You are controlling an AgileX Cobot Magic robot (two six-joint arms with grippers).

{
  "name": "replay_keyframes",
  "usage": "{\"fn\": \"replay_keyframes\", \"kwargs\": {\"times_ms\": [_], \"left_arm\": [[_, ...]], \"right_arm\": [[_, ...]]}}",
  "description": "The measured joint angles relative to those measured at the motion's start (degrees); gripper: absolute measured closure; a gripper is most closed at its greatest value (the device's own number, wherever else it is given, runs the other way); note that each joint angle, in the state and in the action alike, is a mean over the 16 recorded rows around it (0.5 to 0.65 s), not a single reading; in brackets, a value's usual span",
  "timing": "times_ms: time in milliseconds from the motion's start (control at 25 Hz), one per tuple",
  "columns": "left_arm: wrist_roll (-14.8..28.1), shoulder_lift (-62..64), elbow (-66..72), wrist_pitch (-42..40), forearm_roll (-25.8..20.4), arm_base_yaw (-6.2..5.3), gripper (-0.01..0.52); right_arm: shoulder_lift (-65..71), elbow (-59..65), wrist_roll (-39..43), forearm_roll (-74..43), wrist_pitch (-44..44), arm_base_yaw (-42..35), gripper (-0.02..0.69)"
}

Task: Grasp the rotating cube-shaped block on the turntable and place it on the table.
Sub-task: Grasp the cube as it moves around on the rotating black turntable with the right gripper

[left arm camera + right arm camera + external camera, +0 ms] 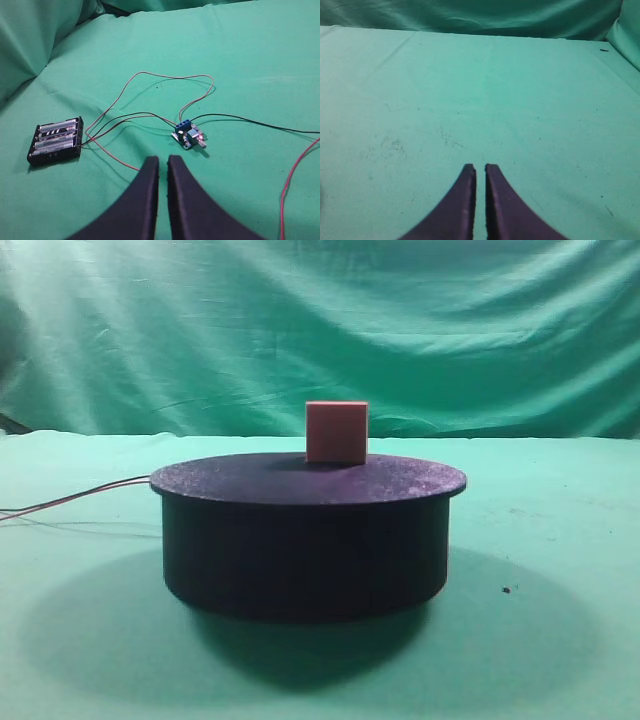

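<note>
We see the green bench point(560, 540) carrying the black turntable point(305, 540) at centre, wires point(80, 498) trailing left. The cube-shaped block point(336, 431) sits on its top, toward the far side. Both the left gripper point(163, 161) and right gripper point(480, 169) hover with fingers together, holding nothing.
</note>
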Motion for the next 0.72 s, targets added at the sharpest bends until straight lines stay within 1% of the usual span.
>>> {"fn": "replay_keyframes", "kwargs": {"times_ms": [440, 560, 720], "left_arm": [[0.0, 0.0, 0.0, 0.0, 0.0, 0.0, 0.514], [0.0, 0.0, 0.0, 0.0, 0.0, 0.0, 0.514], [0.0, 0.0, 0.0, 0.0, 0.0, 0.0, 0.514]], "right_arm": [[0.0, 0.02, -0.02, 0.08, -1.04, 0.0, 0.618], [0.0, 0.05, 0.22, 0.85, -5.02, 0.0, 0.618], [0.0, -0.02, 0.51, 2.47, -13.66, 0.0, 0.618]]}}
